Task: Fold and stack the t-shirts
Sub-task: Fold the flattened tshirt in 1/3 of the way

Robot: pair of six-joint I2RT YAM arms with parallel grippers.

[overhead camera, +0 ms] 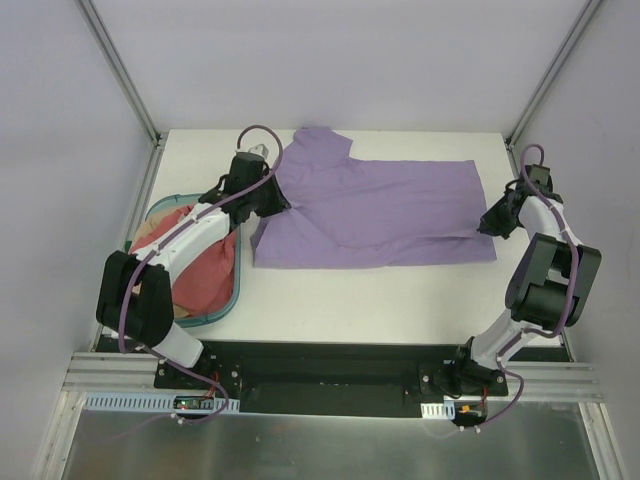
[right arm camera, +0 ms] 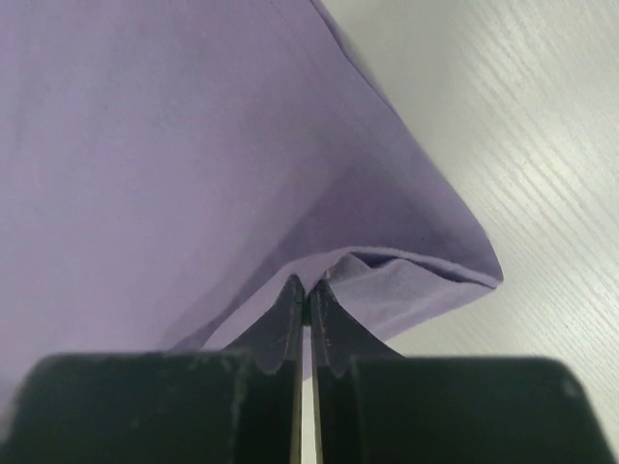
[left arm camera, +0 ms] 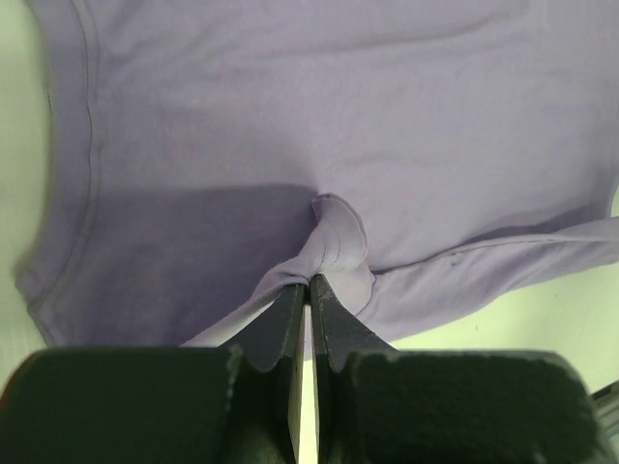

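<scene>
Your lavender-purple soft cloth t-shirt (overhead camera: pixel 390 205) lies spread on the white table (overhead camera: pixel 330 310), one sleeve pointing to the far edge. Your left gripper (left arm camera: pixel 309 280) has its jaws closed on a bunched fold at the shirt's left side. Your right gripper (right arm camera: pixel 308 287) pinches the hem corner at the right edge. Beside the shirt, the teal oval plastic basket (overhead camera: pixel 232 300) holds the dusty pink-red t-shirt (overhead camera: pixel 205 275) and the tan-beige t-shirt (overhead camera: pixel 155 228).

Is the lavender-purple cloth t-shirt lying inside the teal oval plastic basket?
No, the lavender-purple t-shirt lies spread on the white table, beside the teal basket, which holds pink-red cloth.
</scene>
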